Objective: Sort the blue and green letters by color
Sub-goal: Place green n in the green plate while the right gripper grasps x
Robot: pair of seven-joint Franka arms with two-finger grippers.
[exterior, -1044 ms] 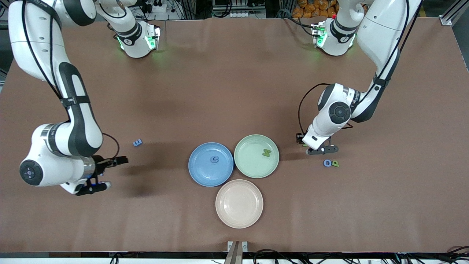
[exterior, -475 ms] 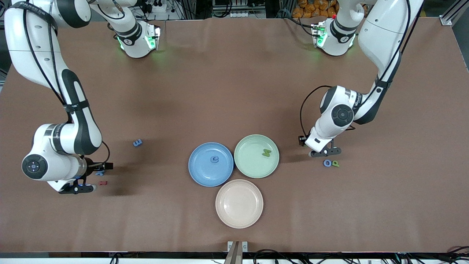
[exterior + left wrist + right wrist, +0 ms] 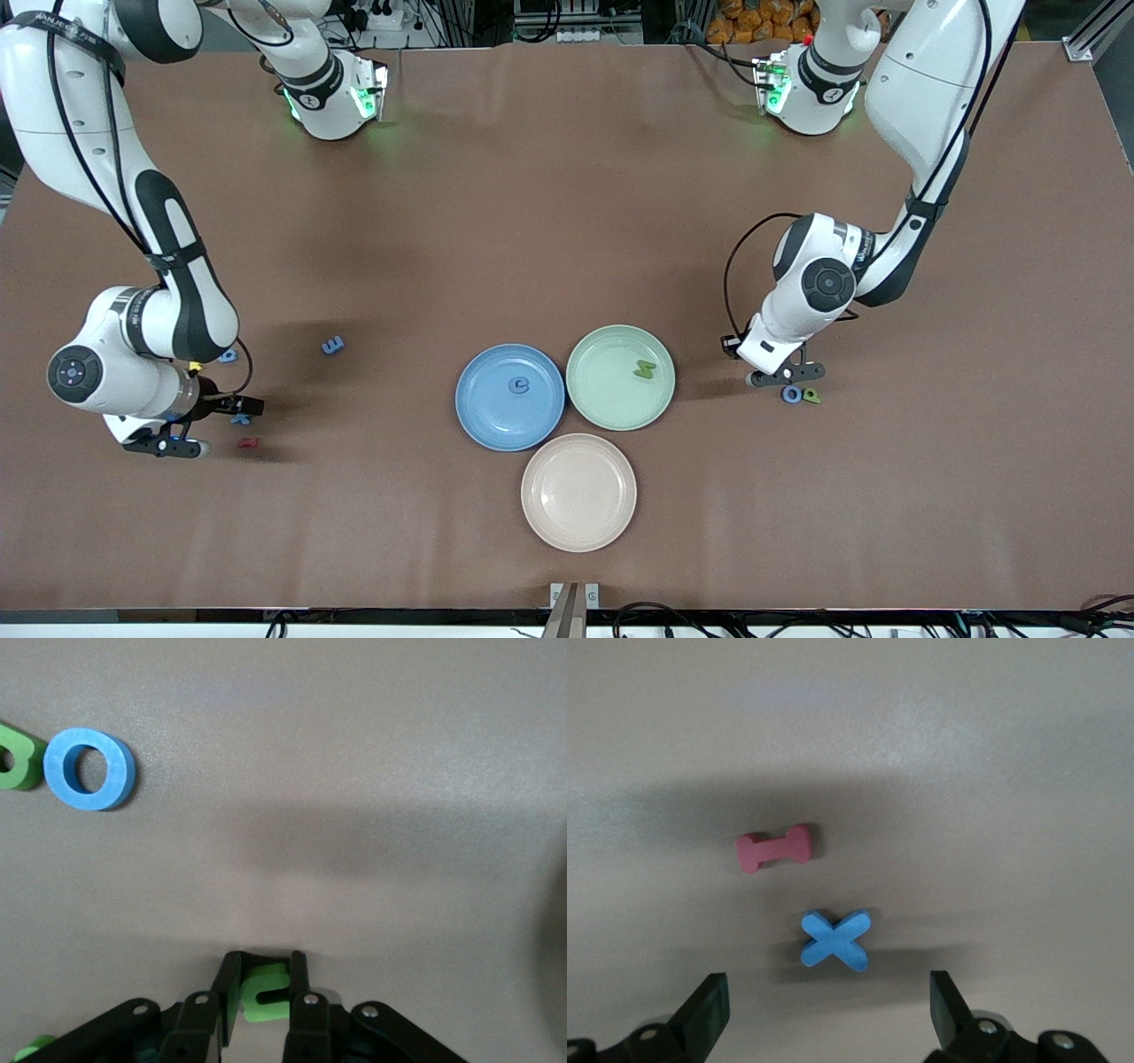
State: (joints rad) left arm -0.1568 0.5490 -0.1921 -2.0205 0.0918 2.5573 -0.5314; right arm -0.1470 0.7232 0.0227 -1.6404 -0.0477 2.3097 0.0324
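Fig.: brown matte table w/ three smooth round plates in a cluster. Blue plate holds a blue letter; green plate holds a green letter; pink plate, nearest the front camera, bare. Left gripper down at the table near the green plate, toward the left arm's end, jaws clenched on a flat green foam letter. Just beside it: blue O ring touching another green letter. Right gripper, jaws spread wide & grasping nothing, low over the blue X; dark red bone-shaped letter near the X. Blue E lies apart, betw. the X and the plates.
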